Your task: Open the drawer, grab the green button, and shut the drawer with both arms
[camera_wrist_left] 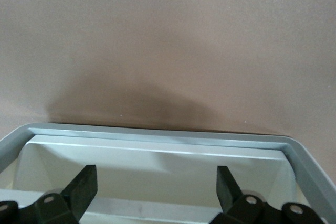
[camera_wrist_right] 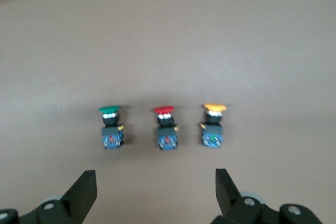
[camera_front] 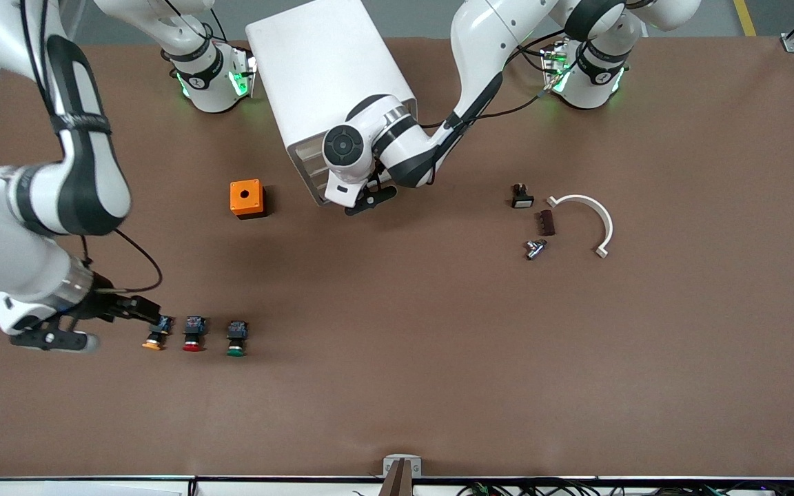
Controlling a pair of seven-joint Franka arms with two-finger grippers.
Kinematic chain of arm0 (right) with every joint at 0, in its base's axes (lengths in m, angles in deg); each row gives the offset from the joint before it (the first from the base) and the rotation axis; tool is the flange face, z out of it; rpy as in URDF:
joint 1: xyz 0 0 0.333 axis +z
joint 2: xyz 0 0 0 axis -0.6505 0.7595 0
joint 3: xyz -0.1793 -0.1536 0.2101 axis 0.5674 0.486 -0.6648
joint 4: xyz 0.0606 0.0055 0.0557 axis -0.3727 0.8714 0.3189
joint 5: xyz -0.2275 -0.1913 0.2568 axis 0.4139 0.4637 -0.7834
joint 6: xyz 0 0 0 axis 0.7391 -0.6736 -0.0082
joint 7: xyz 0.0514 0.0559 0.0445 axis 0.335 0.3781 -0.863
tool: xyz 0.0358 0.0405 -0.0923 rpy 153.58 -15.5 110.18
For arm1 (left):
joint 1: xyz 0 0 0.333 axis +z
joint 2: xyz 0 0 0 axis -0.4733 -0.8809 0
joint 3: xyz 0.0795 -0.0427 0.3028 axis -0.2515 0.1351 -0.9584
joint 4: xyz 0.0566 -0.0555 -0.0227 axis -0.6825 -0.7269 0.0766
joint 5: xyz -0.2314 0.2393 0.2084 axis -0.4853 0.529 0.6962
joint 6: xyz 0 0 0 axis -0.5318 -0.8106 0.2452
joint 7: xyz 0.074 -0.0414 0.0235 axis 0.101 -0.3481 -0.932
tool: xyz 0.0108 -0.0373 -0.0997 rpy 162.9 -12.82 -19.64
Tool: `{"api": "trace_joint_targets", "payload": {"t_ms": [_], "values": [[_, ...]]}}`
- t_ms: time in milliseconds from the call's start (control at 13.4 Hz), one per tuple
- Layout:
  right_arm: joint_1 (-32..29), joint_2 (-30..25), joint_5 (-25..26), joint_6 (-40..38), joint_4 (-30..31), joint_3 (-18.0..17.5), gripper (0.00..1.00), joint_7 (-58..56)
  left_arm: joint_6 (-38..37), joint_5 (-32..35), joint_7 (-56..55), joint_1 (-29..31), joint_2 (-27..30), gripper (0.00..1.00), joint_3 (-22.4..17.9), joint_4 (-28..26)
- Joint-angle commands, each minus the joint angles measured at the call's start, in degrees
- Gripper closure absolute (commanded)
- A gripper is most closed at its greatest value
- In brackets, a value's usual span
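Green-capped button [camera_front: 236, 338] out on surface [camera_front: 397, 386] in row with red button [camera_front: 193, 335] and orange button [camera_front: 156, 334]; right gripper [camera_front: 140, 310] spread beside them; left gripper [camera_wrist_left: 156, 188] spread in front of closed drawer [camera_wrist_left: 157, 137]

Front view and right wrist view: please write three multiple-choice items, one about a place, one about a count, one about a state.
1. Where is the green button?
A. in the drawer
B. on the table, beside the red button
C. on the cabinet

2. How many buttons lie in the row at the right gripper?
A. three
B. two
C. four

3. How is the right gripper?
A. shut on the orange button
B. shut, empty
C. open

Answers: 1 B, it lies on the table at the row's end; 2 A, green, red and orange button show; 3 C, its fingers stand apart.
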Motion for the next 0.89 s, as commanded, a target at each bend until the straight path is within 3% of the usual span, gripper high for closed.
{"api": "trace_joint_targets", "payload": {"t_ms": [0, 149, 521, 819], "values": [[-1.41, -6.43, 1.1, -4.72, 1.86, -0.37, 0.0, 0.23, -0.5, 1.31, -0.58, 1.58, 1.89, 0.0, -2.65, -0.61], [-2.46, -10.47, 1.1, -9.12, 2.12, -0.37, 0.0, 0.24, -0.67, 3.06, -0.31, 3.95, 3.65, 0.0, -5.38, -0.61], [-3.6, -21.45, 1.1, -16.87, 5.1, -0.37, 0.0, 0.5, -2.69, 18.96, -0.05, 11.59, 7.59, 0.0, -6.1, -0.6], [-4.31, -24.9, 1.1, -23.1, 5.46, -0.37, 0.0, 2.43, -10.23, 20.83, 11.25, 19.4, 14.53, 0.0, -6.1, -0.61]]}}
